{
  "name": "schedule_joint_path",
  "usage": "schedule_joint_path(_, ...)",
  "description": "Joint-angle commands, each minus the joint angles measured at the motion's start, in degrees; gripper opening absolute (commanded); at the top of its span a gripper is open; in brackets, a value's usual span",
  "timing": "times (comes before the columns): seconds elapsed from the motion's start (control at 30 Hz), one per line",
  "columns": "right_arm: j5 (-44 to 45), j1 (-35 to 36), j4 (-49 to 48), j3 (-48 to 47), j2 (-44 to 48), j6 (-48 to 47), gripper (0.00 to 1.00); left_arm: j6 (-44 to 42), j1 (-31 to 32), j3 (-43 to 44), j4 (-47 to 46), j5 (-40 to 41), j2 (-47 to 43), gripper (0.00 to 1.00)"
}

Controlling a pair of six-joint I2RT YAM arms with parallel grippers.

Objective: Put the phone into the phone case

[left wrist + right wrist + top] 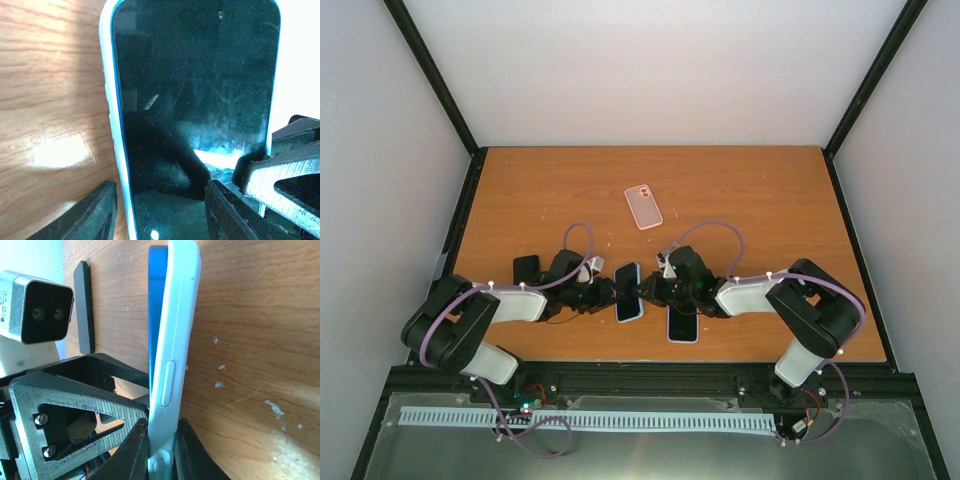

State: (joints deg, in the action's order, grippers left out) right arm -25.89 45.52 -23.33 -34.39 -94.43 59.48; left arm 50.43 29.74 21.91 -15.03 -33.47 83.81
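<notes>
A dark-screened phone (628, 292) in a white case with a blue rim sits between my two grippers at the table's near middle. My right gripper (649, 290) is shut on it, pinching the thin white case edge (172, 340) between both fingers; a blue strip (154, 300) shows beside the white. My left gripper (607, 293) is open. In the left wrist view one of its fingers (97, 212) lies just outside the phone's white edge and the other over the screen (195, 75). A pink phone lies apart, farther back.
A second dark-screened phone (682, 326) lies near the front edge under my right arm. A flat black slab (526, 267) lies left of my left wrist and also shows in the right wrist view (84, 307). Grey walls ring the wooden table (760, 200).
</notes>
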Motion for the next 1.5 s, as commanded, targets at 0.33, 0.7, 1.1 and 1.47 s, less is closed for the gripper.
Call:
schedule_joint_path(0.33,6.3,0.1,-6.2,6.9,21.2,-3.9,0.04,5.3,0.2,-2.1,-2.4,-5.2,-16.2,0.66)
schedule_joint_path(0.7,0.3,0.1,-20.2,10.8,36.1,-1.6,0.05,13.1,0.2,-3.6,-20.1,-15.5,-26.9,0.54)
schedule_joint_path(1.1,-4.1,0.2,-21.6,11.1,33.1,-0.6,0.08,18.5,0.2,-7.1,-32.7,-17.0,-27.8,0.18)
schedule_joint_path(1.47,-4.3,0.1,-11.6,11.7,35.6,-1.6,0.48,17.9,0.2,-7.3,-33.4,-15.0,-27.1,0.00)
